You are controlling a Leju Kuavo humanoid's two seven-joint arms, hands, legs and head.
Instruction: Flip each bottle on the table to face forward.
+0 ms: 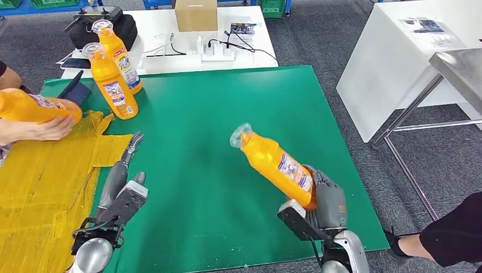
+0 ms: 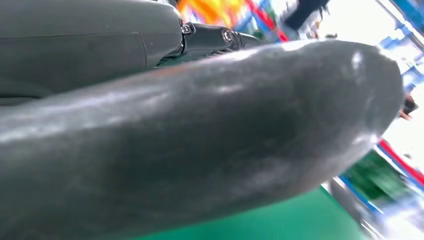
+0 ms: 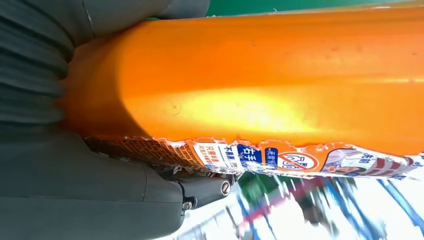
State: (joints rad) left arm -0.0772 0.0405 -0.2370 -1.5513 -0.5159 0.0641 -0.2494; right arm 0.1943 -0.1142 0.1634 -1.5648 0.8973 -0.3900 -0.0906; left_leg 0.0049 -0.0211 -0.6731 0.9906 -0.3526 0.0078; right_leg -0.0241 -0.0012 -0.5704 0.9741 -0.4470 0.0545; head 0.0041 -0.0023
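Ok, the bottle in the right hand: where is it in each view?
Head view: the held bottle tilts up-left from the right hand, lower right of centre.
Right wrist view: its orange body fills the upper frame.
Left wrist view: I can't make it out.
Shared landmark: the green mat.

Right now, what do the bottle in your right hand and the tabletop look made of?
Held bottle: glossy orange plastic, by its soft highlights, with a printed label whose edge looks torn; clear cap. Green tabletop: smooth, matte sheet, probably plastic or coated board; hard to tell.
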